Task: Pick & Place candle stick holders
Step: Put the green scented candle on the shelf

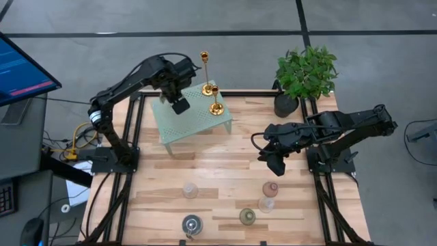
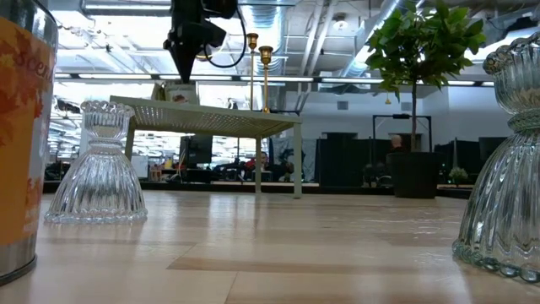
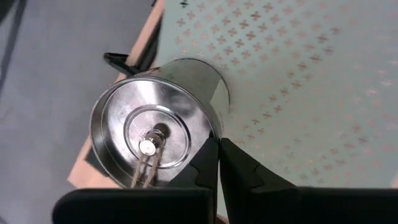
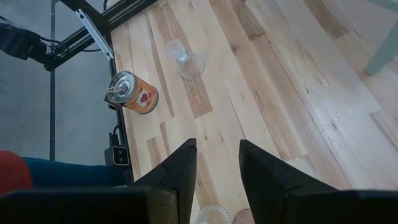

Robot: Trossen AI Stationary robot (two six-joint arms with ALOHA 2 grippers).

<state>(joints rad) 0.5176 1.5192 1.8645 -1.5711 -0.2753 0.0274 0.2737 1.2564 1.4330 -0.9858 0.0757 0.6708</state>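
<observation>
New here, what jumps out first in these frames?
The left gripper, fingers shut on nothing, is above a silvery metal tin on the mint-green rack at the table's far side. Two gold candlesticks stand on the rack's far corner, beside a potted plant. The right gripper hovers with nothing in it above the bare wood, with glass holders along the near edge.

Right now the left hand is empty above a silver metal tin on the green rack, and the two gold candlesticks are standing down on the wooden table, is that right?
Not quite. The left hand is empty above the silver metal tin on the green rack, but the two gold candlesticks stand on that rack, not the wooden table. The high view shows it.
</observation>
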